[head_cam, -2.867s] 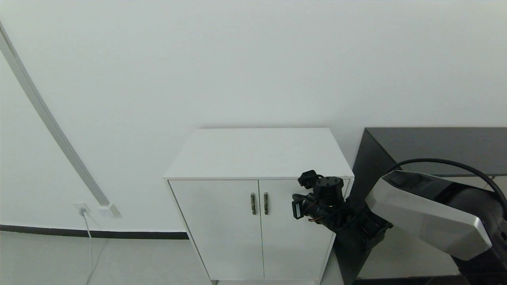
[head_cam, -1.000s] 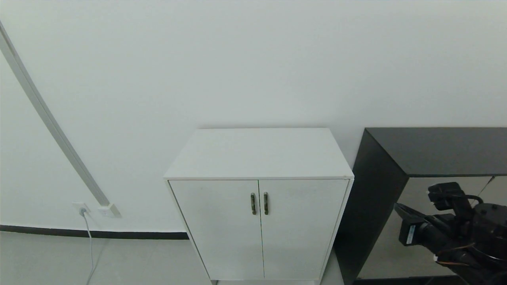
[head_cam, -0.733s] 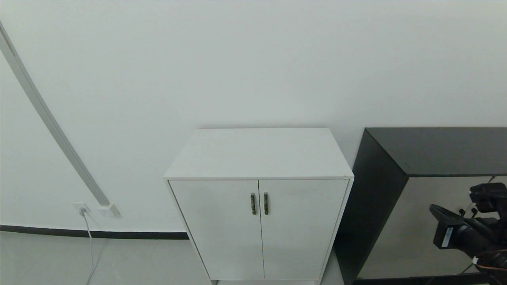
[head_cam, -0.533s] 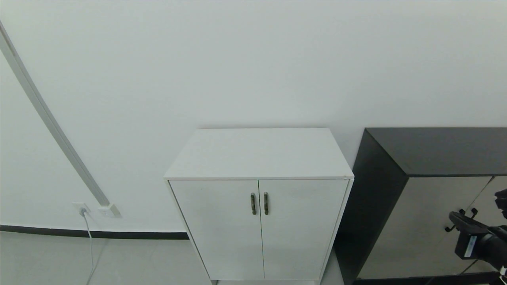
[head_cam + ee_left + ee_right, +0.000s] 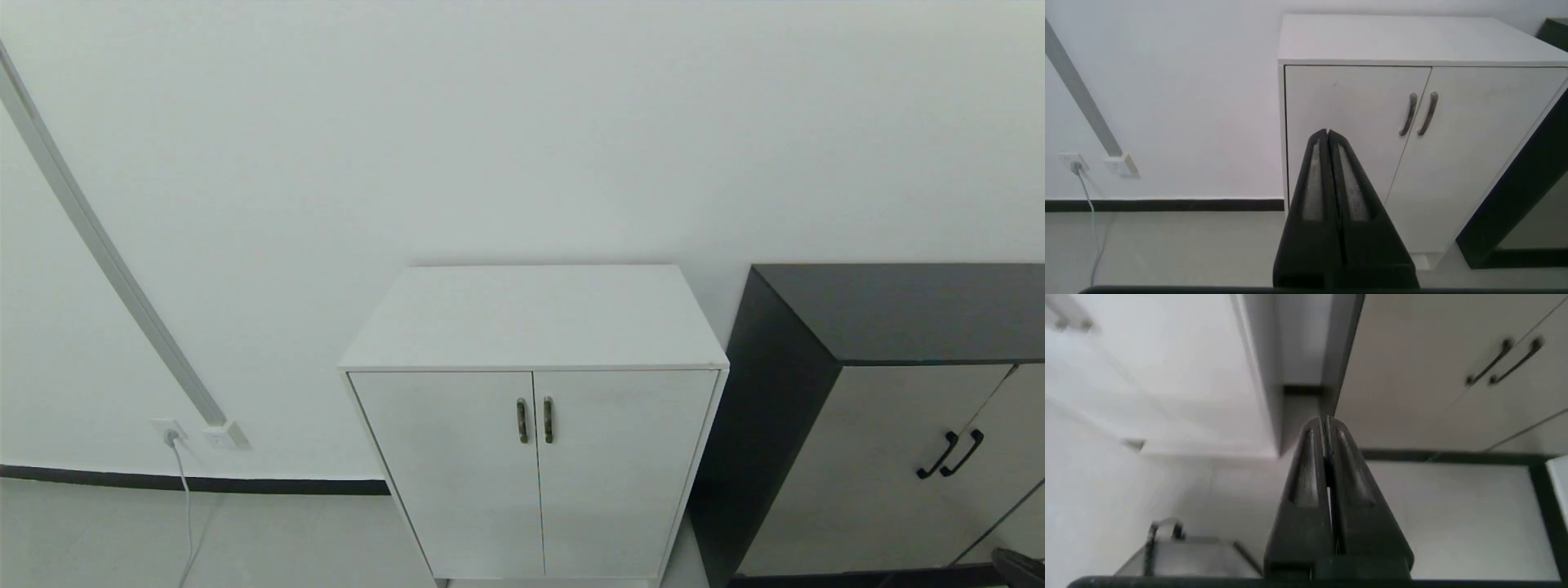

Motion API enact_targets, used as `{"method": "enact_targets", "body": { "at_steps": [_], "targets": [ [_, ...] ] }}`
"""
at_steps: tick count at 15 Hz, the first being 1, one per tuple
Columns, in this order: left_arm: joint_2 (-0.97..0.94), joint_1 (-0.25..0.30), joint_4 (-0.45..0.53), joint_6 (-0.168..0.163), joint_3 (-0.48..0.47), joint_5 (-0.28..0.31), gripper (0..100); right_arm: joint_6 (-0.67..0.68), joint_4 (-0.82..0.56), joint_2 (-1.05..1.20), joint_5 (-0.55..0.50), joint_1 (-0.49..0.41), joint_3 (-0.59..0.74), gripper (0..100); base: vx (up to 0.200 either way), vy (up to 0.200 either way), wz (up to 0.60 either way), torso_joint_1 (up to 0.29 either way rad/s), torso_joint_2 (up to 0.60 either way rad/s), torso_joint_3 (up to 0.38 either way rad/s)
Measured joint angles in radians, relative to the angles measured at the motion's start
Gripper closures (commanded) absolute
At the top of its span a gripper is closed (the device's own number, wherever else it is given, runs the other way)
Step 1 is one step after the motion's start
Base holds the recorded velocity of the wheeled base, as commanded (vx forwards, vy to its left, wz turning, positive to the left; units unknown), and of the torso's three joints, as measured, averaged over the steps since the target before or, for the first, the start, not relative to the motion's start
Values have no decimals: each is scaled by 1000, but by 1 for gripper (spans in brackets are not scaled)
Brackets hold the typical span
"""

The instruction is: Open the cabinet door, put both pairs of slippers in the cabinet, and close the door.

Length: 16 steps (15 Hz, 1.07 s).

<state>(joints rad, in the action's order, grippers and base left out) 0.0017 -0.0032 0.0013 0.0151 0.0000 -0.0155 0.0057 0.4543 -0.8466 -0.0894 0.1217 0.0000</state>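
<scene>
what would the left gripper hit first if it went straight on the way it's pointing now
Most likely the white cabinet's left door: the left gripper, shut, aims at its panel, clear of the handles. Nothing shows in between, but the depth is hard to judge.

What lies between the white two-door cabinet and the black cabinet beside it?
Only a narrow bare gap separates the white two-door cabinet from the black cabinet, seen in head and right wrist views.

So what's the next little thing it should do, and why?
Probably open the left gripper and ease it toward the handles. Both doors of the white cabinet are shut, and that gripper, itself shut, faces them without touching, so it looks best placed to pull one open.
</scene>
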Motion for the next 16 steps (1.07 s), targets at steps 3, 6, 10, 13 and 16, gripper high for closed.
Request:
{"method": "enact_targets", "body": {
  "at_steps": [3,6,10,13,16],
  "targets": [
    [0,0,0,0,0,0,100,8,-184,172,16,0,0,100,0,0,0,0,0,0],
    [0,-1,0,0,0,-1,100,11,-341,327,17,2,0,100,0,0,0,0,0,0],
    [0,0,0,0,0,0,100,9,-429,507,6,10,-7,100,0,0,0,0,0,0],
    [0,0,0,0,0,0,100,-15,-430,583,-7,13,-9,100,0,0,0,0,0,0],
    [0,0,0,0,0,0,100,-83,-429,653,-11,48,-10,100,0,0,0,0,0,0]
  ]
}}
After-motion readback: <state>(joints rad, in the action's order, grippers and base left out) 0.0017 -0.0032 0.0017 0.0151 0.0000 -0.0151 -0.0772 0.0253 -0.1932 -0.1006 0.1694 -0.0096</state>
